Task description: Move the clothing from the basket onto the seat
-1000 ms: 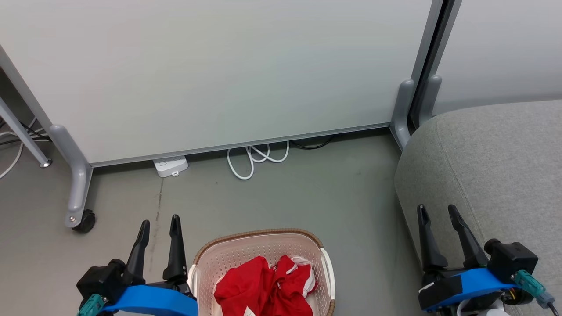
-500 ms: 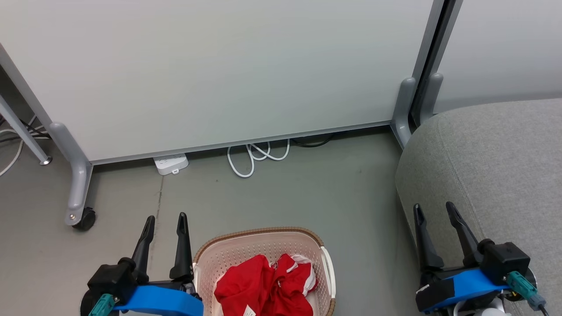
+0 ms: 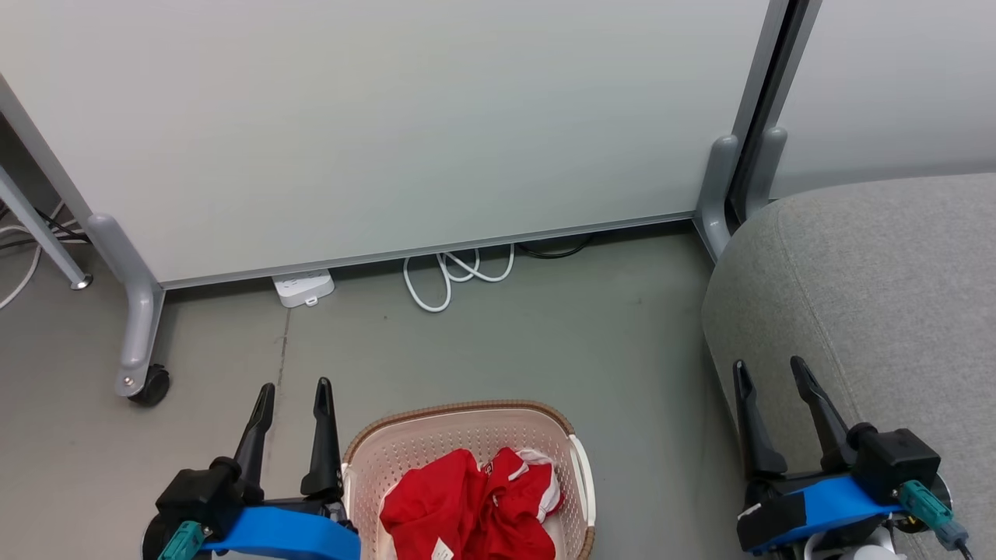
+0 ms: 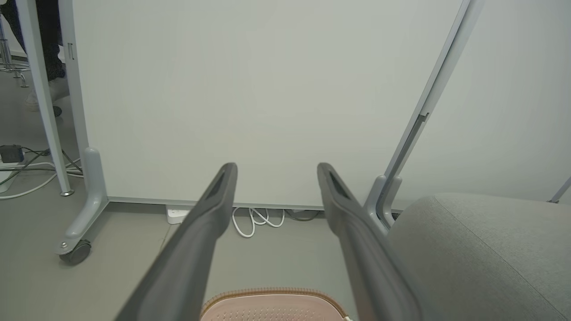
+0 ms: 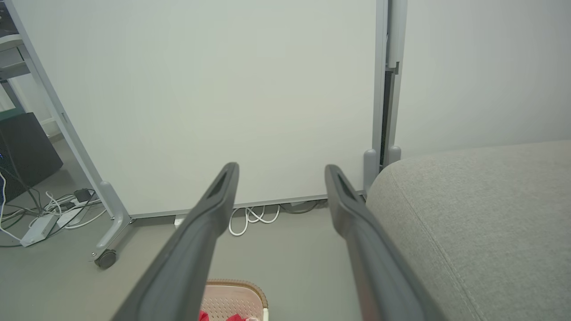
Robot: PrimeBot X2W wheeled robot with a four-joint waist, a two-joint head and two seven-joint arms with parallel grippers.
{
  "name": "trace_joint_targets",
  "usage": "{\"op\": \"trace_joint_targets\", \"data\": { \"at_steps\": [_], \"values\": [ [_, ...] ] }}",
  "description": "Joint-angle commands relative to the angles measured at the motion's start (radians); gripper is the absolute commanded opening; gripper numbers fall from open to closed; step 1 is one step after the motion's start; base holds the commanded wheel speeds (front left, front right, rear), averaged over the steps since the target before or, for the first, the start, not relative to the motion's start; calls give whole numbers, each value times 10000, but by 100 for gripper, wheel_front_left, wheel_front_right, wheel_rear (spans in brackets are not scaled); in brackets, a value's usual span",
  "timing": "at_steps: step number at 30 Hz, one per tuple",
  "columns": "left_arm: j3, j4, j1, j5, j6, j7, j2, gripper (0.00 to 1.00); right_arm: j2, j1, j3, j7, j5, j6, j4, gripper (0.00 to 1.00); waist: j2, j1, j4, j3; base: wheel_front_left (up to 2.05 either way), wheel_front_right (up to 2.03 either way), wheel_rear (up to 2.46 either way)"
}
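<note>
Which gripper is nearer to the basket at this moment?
Left. The left gripper is open right beside the basket, at its left rim. The right gripper, also open, is far off to its right, by the edge of the seat.

A pale, matte partition panel (image 3: 389, 117) spans the back of the room. It is framed in grey metal and stands on a curved grey foot (image 3: 136, 311) with a black caster (image 3: 152, 386). A second pale panel (image 3: 895, 78) stands to its right, and the two meet at a dark gap between twin grey posts (image 3: 720, 183). The floor (image 3: 545, 350) is smooth grey-green, crossed by a thin dark line (image 3: 280, 350). Under the panel's lower edge lie a white power strip (image 3: 303, 288), a looped white cable (image 3: 455, 276) and a black cable (image 3: 554, 250). At far left a slim metal leg (image 3: 39, 233) ends in a round foot, with loose cables (image 5: 53, 203) on the floor nearby. The light is soft and even.
</note>
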Motion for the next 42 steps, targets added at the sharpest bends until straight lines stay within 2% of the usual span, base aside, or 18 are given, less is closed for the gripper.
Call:
{"op": "trace_joint_targets", "data": {
  "at_steps": [1, 6, 12, 21, 33, 42],
  "values": [
    [9, 27, -73, 66, 14, -38, 53, 100, -44, -90, 20, -52, 3, -3, -69, 100, 0, 0, -14, 57, 0, 0, 0],
    [-52, 320, -232, 239, -61, -35, 55, 100, -44, -301, 117, -50, 7, -3, -158, 100, 0, 0, -175, 407, 0, 0, 0],
    [-146, 1163, -649, 444, -143, -2, 199, 100, -40, -778, 562, -98, 2, -3, -390, 100, 0, 0, -683, 1266, 0, 0, 0],
    [-265, 2665, -1982, 653, -209, 434, 560, 100, -37, -2086, 1301, -199, -106, -5, -912, 100, 0, 0, -1785, 3475, 0, 0, 0],
    [-558, 5677, -4372, 1006, -459, 993, 1161, 100, -29, -3300, 2049, -617, 560, -5, -831, 100, 0, 0, -3030, 5929, 0, 0, 0],
    [-325, 7347, -5234, 838, -222, 1069, 1680, 100, -29, -3772, 2461, -709, 1163, -3, -874, 100, 0, 0, -3864, 6976, 0, 0, 0]
  ]
}}
